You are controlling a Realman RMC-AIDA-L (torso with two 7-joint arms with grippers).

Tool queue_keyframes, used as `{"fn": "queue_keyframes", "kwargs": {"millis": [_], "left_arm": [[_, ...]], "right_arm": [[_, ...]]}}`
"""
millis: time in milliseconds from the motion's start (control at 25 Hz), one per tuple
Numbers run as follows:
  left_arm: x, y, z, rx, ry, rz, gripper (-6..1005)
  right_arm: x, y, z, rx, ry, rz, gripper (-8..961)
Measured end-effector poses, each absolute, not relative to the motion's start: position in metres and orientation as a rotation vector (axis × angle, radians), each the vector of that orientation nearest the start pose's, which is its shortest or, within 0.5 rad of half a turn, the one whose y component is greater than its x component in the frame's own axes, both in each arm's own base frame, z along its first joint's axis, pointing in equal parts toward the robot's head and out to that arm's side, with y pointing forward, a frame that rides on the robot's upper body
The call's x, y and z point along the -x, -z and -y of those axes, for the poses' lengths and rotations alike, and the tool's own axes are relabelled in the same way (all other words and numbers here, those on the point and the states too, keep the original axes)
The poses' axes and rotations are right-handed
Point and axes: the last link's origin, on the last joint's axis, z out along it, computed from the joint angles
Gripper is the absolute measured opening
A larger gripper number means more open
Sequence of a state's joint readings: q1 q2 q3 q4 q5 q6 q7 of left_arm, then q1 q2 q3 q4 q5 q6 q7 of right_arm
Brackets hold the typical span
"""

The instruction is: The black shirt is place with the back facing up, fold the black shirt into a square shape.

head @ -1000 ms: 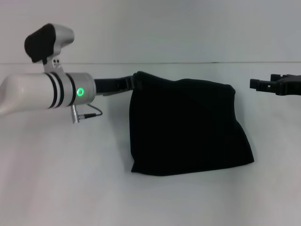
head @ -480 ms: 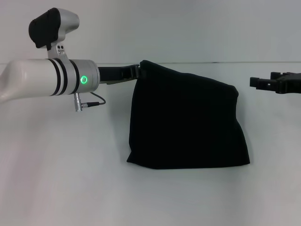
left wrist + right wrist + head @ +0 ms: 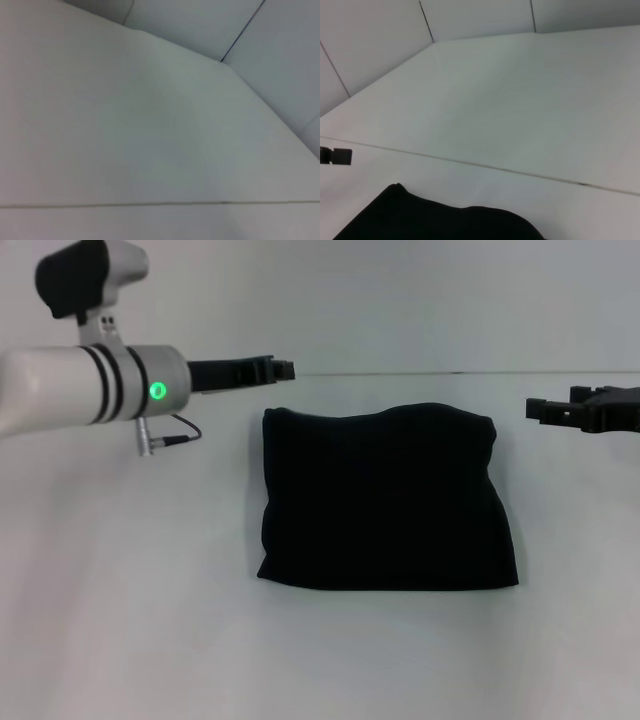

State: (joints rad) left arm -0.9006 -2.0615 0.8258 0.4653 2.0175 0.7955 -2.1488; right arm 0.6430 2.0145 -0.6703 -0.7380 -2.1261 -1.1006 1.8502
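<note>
The black shirt (image 3: 385, 500) lies folded into a rough square on the white table (image 3: 120, 620), with no lettering showing. Its far edge also shows in the right wrist view (image 3: 435, 220). My left gripper (image 3: 283, 370) hovers barely open just above and beyond the shirt's far left corner, holding nothing and apart from the cloth. Its tip appears in the right wrist view (image 3: 335, 156). My right gripper (image 3: 535, 408) hangs off the shirt's far right corner, clear of the fabric. The left wrist view shows only table and wall.
A seam in the tabletop runs right behind the shirt. A thin cable (image 3: 178, 436) dangles under the left wrist. Bare white tabletop surrounds the shirt on the left, right and front.
The left gripper let go of the shirt's far left corner and lifted away to the left. The raised corner dropped, and the shirt now lies flat. The right arm barely moved.
</note>
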Motion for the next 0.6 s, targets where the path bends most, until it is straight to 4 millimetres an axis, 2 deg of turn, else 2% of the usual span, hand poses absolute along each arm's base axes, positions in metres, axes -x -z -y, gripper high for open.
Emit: {"fn": "queue_keyframes", "kwargs": {"millis": [120, 320, 400, 600], "left_arm": [[0.197, 0.002, -0.463, 2.171, 0.638, 1.286, 207], [0.192, -0.022, -0.434, 2.293, 0.729, 1.194, 325], [0.190, -0.026, -0.415, 2.393, 0.733, 1.131, 397], [0.183, -0.019, -0.384, 2.617, 0.744, 0.982, 630]], "right_arm": [[-0.273, -0.062, -0.419, 2.245, -0.454, -0.984, 867], [-0.268, -0.070, -0.413, 2.304, -0.479, -0.958, 870], [-0.264, -0.072, -0.409, 2.350, -0.479, -0.920, 871], [-0.253, -0.070, -0.393, 2.509, -0.487, -0.814, 876]]}}
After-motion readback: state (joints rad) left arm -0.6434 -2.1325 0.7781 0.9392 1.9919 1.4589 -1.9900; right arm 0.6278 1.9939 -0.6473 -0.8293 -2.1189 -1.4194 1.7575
